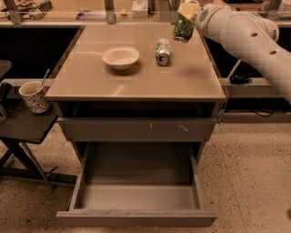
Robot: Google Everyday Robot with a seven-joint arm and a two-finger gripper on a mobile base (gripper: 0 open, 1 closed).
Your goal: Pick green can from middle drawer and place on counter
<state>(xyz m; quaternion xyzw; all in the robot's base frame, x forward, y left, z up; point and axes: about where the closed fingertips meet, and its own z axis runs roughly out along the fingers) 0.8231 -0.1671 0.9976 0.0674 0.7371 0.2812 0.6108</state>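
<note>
The green can [183, 26] hangs tilted in the air above the back right part of the tan counter [91, 77]. My gripper [188, 10] is opening around its upper end, at the tip of the white arm [245, 36] that reaches in from the right. The middle drawer [136, 217] is pulled out wide at the bottom of the cabinet, and its grey floor is bare.
On the counter lie a paler silver can [162, 51] on its side and a white bowl [120, 57]. A scratched drawer front [136, 129] is closed above the open drawer. A dark side table [22, 125] at the left holds a patterned cup [34, 96].
</note>
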